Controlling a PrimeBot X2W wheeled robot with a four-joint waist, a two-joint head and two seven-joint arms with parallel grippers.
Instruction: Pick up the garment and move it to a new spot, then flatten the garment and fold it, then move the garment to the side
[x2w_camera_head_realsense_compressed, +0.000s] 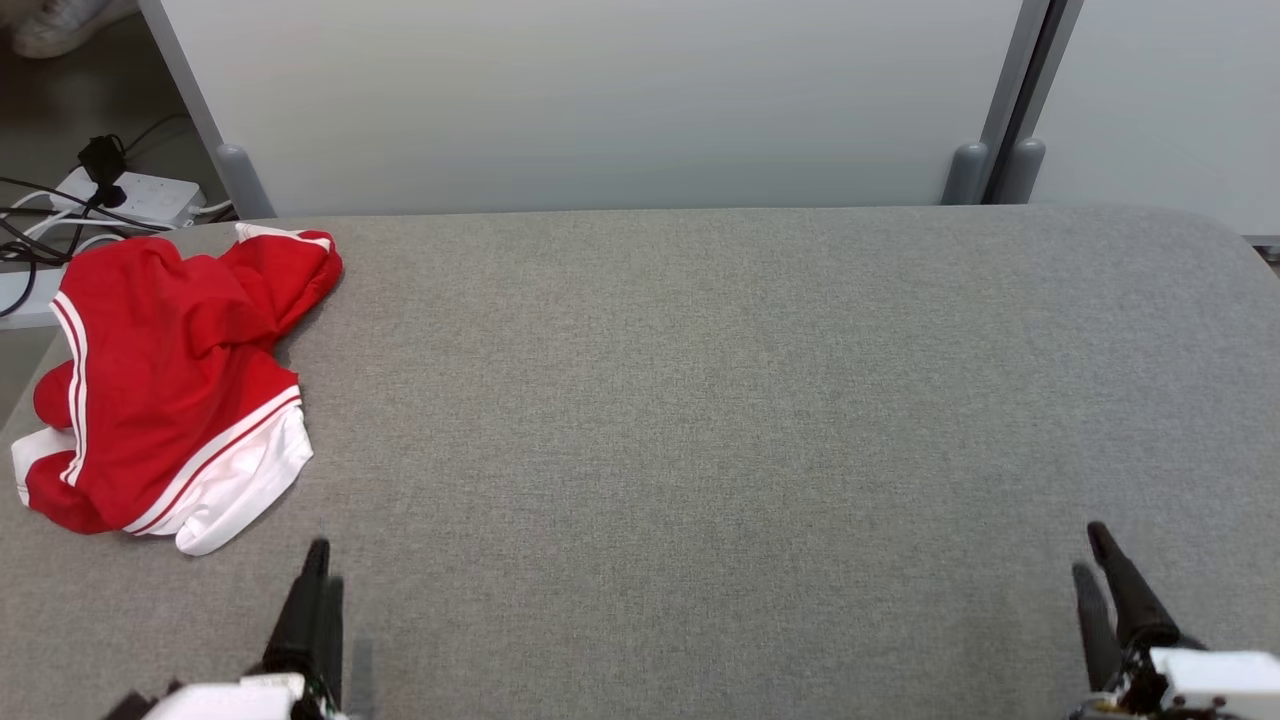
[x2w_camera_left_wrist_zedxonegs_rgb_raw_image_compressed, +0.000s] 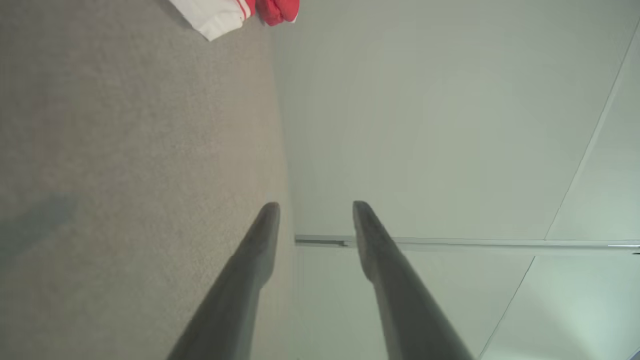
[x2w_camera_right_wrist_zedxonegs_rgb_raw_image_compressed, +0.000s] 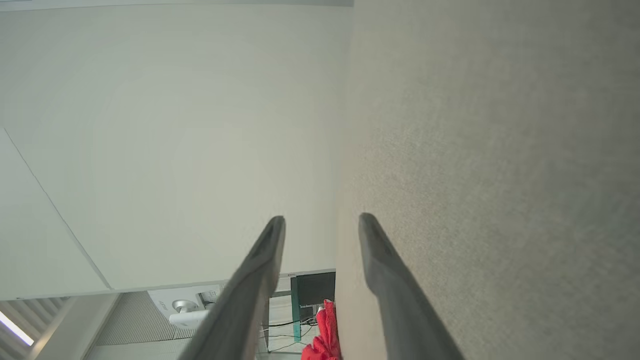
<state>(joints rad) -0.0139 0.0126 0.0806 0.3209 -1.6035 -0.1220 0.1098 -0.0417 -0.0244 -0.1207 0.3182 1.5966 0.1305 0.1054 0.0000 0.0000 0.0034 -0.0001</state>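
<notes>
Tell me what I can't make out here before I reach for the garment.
Head view: garment is crumpled; its own folds hide its shape and underside.
Left wrist view: garment cut off by the top edge.
Right wrist view: garment small, cut by the bottom edge.
Head view: left gripper blurred, base cut by the bottom edge.

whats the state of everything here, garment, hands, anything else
garment: crumpled heap, unfolded, at the table's far left, not held
left hand: open, empty, short of the garment
right hand: open, empty
table: grey cover lying smooth
power strip: on the floor, black plug in it
</notes>
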